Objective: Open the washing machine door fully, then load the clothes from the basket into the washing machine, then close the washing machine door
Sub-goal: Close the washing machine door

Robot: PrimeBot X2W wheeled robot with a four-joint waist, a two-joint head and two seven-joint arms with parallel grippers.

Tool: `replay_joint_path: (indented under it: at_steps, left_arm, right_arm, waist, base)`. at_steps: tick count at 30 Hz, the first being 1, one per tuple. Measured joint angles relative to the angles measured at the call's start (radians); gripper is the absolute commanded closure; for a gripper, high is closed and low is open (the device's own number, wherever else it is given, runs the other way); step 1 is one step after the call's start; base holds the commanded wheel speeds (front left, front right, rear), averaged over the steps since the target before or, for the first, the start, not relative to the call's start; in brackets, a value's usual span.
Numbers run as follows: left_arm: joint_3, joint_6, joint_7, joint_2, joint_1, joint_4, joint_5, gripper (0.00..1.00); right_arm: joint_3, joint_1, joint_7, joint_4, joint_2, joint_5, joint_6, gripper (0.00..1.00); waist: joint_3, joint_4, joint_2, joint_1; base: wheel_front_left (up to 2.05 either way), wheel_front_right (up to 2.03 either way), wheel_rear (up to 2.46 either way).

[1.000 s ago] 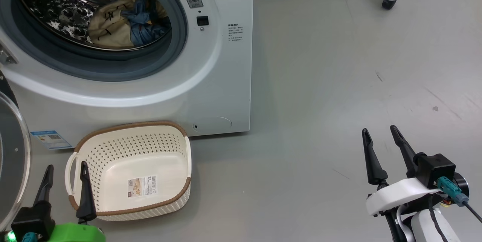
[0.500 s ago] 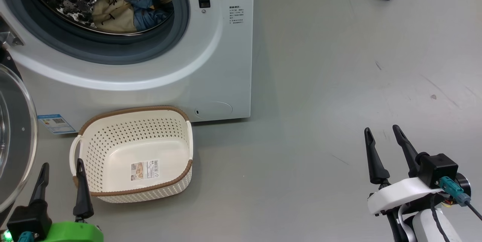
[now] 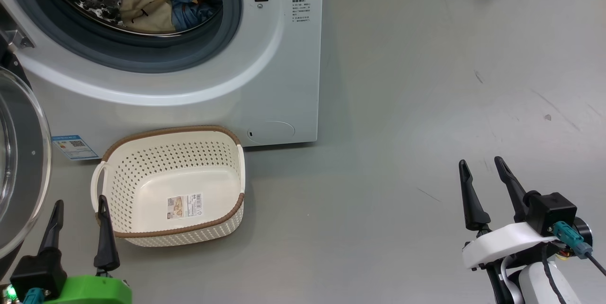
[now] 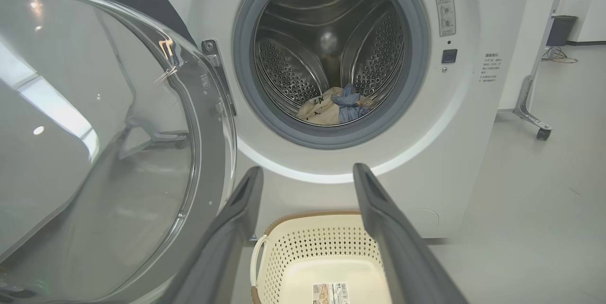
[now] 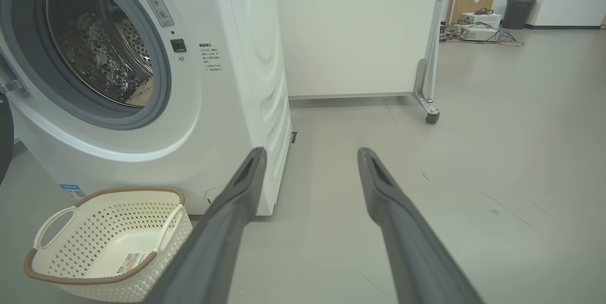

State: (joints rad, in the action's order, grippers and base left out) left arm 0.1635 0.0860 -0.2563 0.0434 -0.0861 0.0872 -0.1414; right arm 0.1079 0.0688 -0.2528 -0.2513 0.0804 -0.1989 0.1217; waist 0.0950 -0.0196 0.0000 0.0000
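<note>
The white washing machine (image 3: 265, 81) stands with its drum exposed. Cream-beige and blue clothes (image 3: 165, 1) lie bunched inside the steel drum, as the left wrist view (image 4: 336, 107) also shows. The washing machine door (image 3: 19, 162) hangs swung out at the left, its glass bowl (image 4: 94, 129) close to my left gripper. The cream basket (image 3: 170, 129) sits on the floor before the machine, holding just a barcode sticker. My left gripper (image 3: 79, 201) is open and empty beside the basket's left handle. Far to the right, my right gripper (image 3: 479, 160) is open over bare floor.
Grey floor (image 3: 426, 105) stretches wide to the machine's right. A wheeled white partition stands behind it, one caster (image 5: 432, 117) on the floor. A dark bin (image 5: 518, 13) and cabled equipment sit far back.
The head camera has shifted, so the machine and basket slid up and slightly right in the picture. Both grippers stay open and empty.
</note>
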Motion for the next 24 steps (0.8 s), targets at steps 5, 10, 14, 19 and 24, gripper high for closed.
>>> replay_joint_path:
  at_steps: [5,10,14,19,24]
  left_arm:
    - [-0.004,0.000,0.000,0.000,0.004,-0.002,0.000,0.00]
    - [-0.007,0.000,0.000,-0.001,0.004,-0.002,0.001,0.00]
    - [-0.009,0.000,0.000,-0.001,0.004,0.000,0.003,0.00]
    - [-0.012,0.000,0.000,-0.002,0.004,0.001,0.005,0.00]
    - [-0.017,-0.005,0.000,-0.002,0.004,0.002,0.008,0.00]
  right_arm:
    - [-0.001,0.001,0.000,0.000,0.000,0.000,0.000,0.00]
    - [-0.002,0.001,0.000,0.000,0.000,0.000,0.000,0.00]
    - [-0.007,0.001,0.000,-0.001,0.000,0.000,0.000,0.00]
    - [-0.013,0.000,0.000,-0.001,0.001,0.000,0.000,0.00]
    - [-0.015,0.000,0.000,0.002,0.004,0.000,0.000,0.00]
  waist:
    - [-0.002,0.004,0.0000,0.0000]
    - [-0.006,0.008,0.0000,0.0000]
    - [-0.011,0.014,0.0000,0.0000]
    - [-0.019,0.031,0.0000,0.0000]
    - [-0.023,0.052,0.0000,0.0000]
  base:
    - [0.00,0.00,0.00]
    - [0.00,0.00,0.00]
    - [0.00,0.00,0.00]
    - [0.00,0.00,0.00]
    - [0.00,0.00,0.00]
